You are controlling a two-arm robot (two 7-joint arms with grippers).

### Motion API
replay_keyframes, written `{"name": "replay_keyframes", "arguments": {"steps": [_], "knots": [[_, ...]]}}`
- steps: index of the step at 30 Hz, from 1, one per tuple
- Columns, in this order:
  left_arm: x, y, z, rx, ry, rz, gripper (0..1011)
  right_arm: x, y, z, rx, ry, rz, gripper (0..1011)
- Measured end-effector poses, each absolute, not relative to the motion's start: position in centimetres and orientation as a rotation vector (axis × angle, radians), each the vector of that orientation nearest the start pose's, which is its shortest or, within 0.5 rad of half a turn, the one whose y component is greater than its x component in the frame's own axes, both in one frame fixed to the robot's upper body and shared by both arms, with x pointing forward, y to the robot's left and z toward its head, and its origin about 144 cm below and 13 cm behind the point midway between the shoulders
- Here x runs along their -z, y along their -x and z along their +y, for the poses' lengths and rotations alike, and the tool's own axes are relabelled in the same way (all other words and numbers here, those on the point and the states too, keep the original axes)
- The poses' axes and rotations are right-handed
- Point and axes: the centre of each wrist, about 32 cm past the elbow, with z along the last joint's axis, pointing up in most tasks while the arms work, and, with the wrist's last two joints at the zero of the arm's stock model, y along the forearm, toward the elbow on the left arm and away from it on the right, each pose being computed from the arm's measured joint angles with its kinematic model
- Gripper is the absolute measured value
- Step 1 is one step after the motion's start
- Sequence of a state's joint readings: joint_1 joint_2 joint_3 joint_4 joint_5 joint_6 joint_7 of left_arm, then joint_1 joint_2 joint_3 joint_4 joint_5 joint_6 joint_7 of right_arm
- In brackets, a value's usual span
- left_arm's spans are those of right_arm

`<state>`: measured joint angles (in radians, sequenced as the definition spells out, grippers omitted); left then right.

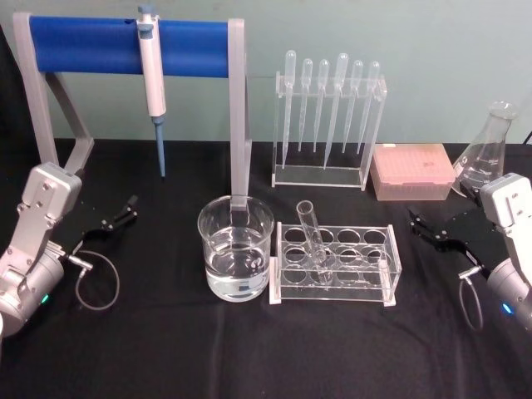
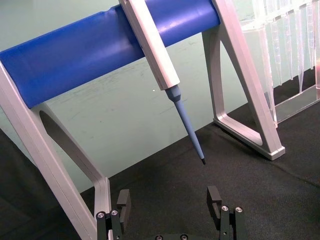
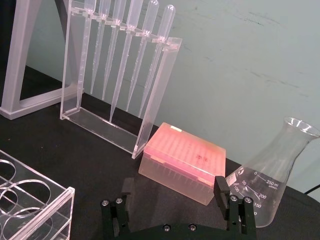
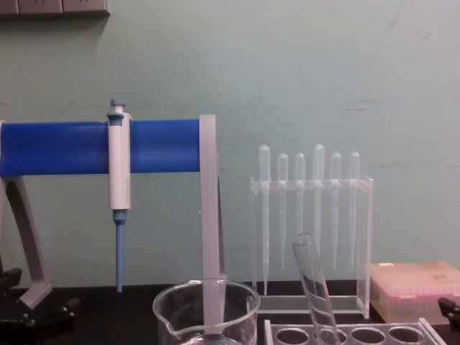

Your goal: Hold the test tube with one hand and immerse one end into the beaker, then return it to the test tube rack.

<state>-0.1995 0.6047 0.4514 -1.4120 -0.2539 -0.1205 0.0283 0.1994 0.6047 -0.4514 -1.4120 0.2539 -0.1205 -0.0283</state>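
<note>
The test tube (image 1: 313, 237) stands tilted in the clear test tube rack (image 1: 392, 264), its open rim leaning back towards the water-filled beaker (image 1: 236, 248) just beside. The right gripper (image 1: 421, 225) is nearer, with the tube to its left. Its fingers are apart, as are the left gripper's (image 1: 121, 214), parked well beyond the beaker.

Head overhead, chest level; shared test tube (image 1: 314, 238)

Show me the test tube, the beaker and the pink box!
test tube (image 1: 315, 238), head view, middle of its glass shaft.
beaker (image 1: 204, 249), head view, left glass wall.
pink box (image 1: 413, 166), head view, top of its lid.
</note>
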Motion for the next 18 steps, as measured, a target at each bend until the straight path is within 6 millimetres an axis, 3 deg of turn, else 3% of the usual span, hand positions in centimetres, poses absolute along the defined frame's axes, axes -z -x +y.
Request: {"name": "replay_keyframes", "arguments": {"steps": [18], "knots": [[-113.98,-48.86,30.97,-1.248,-0.304,-0.285,1000,-113.98,-48.86,-30.97,1.248,0.305,-0.285,1003]]}}
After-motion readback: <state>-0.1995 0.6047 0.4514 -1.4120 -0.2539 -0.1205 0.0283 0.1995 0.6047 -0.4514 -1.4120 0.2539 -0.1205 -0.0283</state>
